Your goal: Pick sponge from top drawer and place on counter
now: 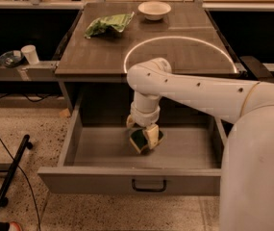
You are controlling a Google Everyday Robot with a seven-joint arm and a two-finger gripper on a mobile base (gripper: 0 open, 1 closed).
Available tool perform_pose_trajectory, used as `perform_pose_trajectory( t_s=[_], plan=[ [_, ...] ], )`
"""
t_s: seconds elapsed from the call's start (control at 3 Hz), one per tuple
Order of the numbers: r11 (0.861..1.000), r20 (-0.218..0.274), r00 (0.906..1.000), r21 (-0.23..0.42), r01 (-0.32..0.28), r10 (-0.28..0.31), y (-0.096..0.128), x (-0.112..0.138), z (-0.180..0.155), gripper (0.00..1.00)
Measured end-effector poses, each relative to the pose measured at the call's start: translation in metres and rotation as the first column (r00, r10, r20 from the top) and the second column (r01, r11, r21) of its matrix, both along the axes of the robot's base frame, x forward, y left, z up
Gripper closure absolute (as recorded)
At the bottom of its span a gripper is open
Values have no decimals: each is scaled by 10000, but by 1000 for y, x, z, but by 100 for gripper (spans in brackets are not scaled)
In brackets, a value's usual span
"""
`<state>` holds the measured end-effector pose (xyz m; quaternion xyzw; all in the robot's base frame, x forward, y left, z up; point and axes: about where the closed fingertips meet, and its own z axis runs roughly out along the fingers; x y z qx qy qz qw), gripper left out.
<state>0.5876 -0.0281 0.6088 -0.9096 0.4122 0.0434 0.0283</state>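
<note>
Sponge (138,140), dark face showing, sits tilted inside the open top drawer (127,179), mid-floor, between the still-closing fingers (152,134) of the gripper (142,133); whether it clears the drawer floor, cannot tell. Arm (199,93) reaches down past the front edge of the bench (103,57). Far back on the bench: crumpled green bag (108,24), white bowl (154,9) near it.

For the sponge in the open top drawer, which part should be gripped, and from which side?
Probably across its short width, coming straight down from above. The sponge sits mid-floor in the shallow top drawer, away from the walls, so its side edges are free. The gripper hangs right over it there.
</note>
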Motion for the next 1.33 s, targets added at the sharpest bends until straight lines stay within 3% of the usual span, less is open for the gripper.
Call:
perform_pose_trajectory(
  t_s=[0.33,0.67,1.0,1.33],
  plan=[
    [9944,-261,9954,499,929,-917,-3,2,-9,53],
    [9826,200,9867,959,1588,-1614,-3,-7,14,83],
    [9720,627,9750,1148,2049,-2130,-8,-32,56,100],
    [9670,1245,9599,748,2435,-2513,-6,-49,123,90]
  ],
)
